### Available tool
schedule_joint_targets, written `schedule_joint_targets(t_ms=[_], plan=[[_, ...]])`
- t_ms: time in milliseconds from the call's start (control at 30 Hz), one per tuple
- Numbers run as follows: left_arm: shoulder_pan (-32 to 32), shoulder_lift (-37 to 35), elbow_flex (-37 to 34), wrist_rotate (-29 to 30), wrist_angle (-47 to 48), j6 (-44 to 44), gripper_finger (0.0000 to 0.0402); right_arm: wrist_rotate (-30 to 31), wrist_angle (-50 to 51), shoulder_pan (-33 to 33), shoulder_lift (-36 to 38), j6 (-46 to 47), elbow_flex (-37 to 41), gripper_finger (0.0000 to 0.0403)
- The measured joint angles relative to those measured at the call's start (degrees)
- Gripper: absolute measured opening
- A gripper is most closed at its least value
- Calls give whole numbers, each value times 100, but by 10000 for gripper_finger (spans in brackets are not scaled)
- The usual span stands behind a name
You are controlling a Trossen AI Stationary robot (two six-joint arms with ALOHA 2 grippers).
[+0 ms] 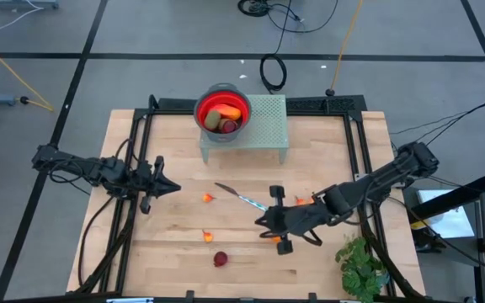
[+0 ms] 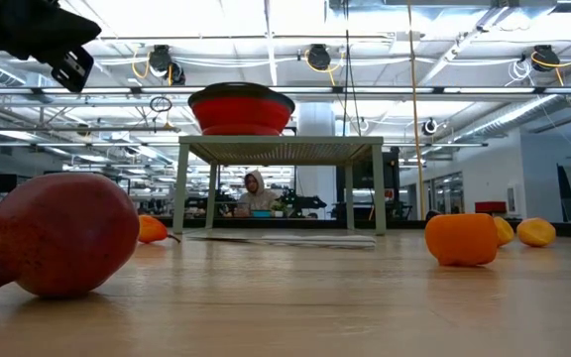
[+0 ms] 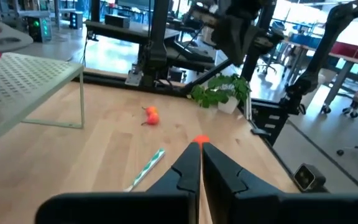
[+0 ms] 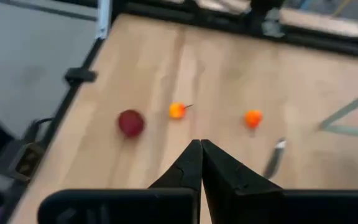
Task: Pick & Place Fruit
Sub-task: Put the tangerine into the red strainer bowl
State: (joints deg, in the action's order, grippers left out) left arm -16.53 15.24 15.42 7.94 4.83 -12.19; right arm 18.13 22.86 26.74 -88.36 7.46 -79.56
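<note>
A red bowl (image 1: 217, 114) with several fruit pieces in it stands on a pale green perforated stand (image 1: 255, 126) at the table's far side. Loose fruit lies on the wood: small orange pieces (image 1: 208, 198) (image 1: 206, 236) (image 1: 300, 200) and a dark red round one (image 1: 220, 259), which fills the low view's left (image 2: 62, 235). My right gripper (image 1: 261, 221) hangs shut over the table's middle, above and short of these pieces (image 4: 131, 122) (image 4: 177, 111). My left gripper (image 1: 173, 188) is shut at the table's left, pointing level toward the right.
A thin silver knife (image 1: 241, 198) lies near the table's middle, between the two grippers. A green leafy plant (image 1: 360, 265) stands at the near right corner. Dark frame rails (image 1: 141, 151) run along the table's left, right and far sides.
</note>
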Motion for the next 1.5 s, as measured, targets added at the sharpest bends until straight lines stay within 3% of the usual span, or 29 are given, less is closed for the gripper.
schedule_joint_targets(t_ms=[133, 367, 600, 867, 1500], plan=[[0, -57, 0, 0, 53, 48, 2, -483, 272, 0, -74, 276, -19, 0], [0, -76, 0, 9, 281, -40, 18, -1212, 1014, -51, -256, 540, -19, 0], [0, -74, 0, 13, 322, -39, 2, -1746, 1128, -168, -720, 512, -19, 13], [1, -76, 0, 256, 320, -41, 20, -2154, 1201, -222, -1123, 342, -17, 68], [2, -74, 2, 267, 596, 130, 4, -2426, 1429, -324, -1125, 405, 98, 218]])
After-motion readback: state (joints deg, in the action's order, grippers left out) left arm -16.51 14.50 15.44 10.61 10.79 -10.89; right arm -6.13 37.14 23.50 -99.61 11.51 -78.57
